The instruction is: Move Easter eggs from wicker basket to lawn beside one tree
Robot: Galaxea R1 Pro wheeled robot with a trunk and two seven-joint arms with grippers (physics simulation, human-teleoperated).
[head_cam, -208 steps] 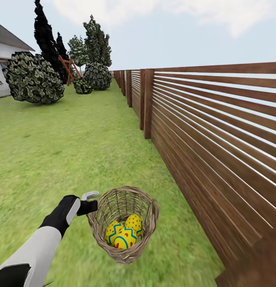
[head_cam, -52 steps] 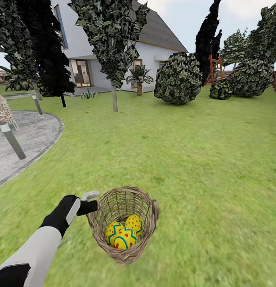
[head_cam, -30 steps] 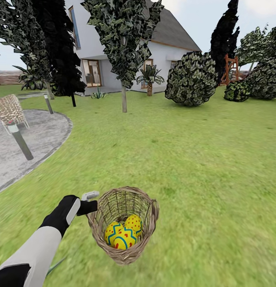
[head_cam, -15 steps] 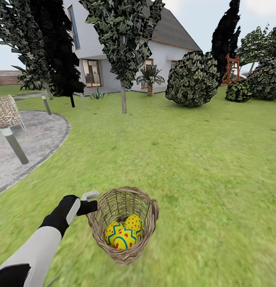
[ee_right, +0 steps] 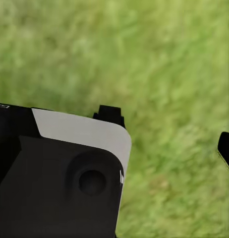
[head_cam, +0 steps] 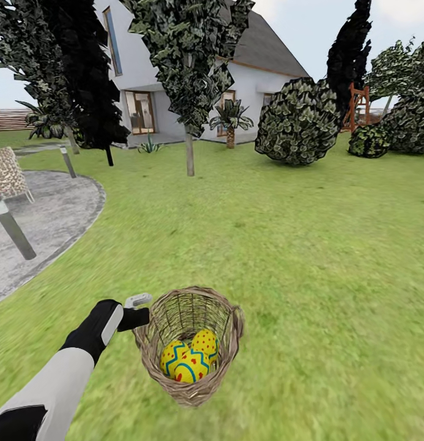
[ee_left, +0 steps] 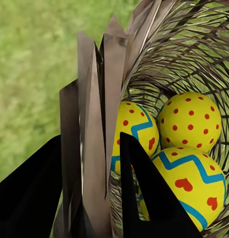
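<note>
Three Easter eggs [head_cam: 190,358] lie together in the bottom of the wicker basket [head_cam: 188,343], which the left gripper [head_cam: 138,313] holds by its rim above the lawn [head_cam: 309,245]. The head view gives the wider garden: a tree [head_cam: 188,67] with a pale straight trunk stands well ahead on the grass, a near-black tree [head_cam: 86,67] to its left, a short palm [head_cam: 230,119] by the white house [head_cam: 254,67], and two round bushes — the big one [head_cam: 297,122] in the middle and a smaller one [head_cam: 366,139] farther right. A grey paved patch [head_cam: 40,220] curves in at the left, with two short posts on it, the nearer [head_cam: 13,223] and the farther [head_cam: 68,160], and a wicker chair [head_cam: 7,174].

The left wrist view adds the close detail: the gripper's [ee_left: 99,188] two dark fingers are clamped narrowly on the woven basket wall [ee_left: 94,124], one outside and one inside, and each egg can be told apart — one with red dots [ee_left: 190,121], one with a blue zigzag and red hearts [ee_left: 194,191], and one half hidden behind the wall [ee_left: 137,134].

The right wrist view shows blurred grass [ee_right: 159,64] and part of the robot's black and white body [ee_right: 65,173]; of the right gripper one dark fingertip [ee_right: 225,148] appears at the picture's edge, so how wide it stands I cannot tell.
</note>
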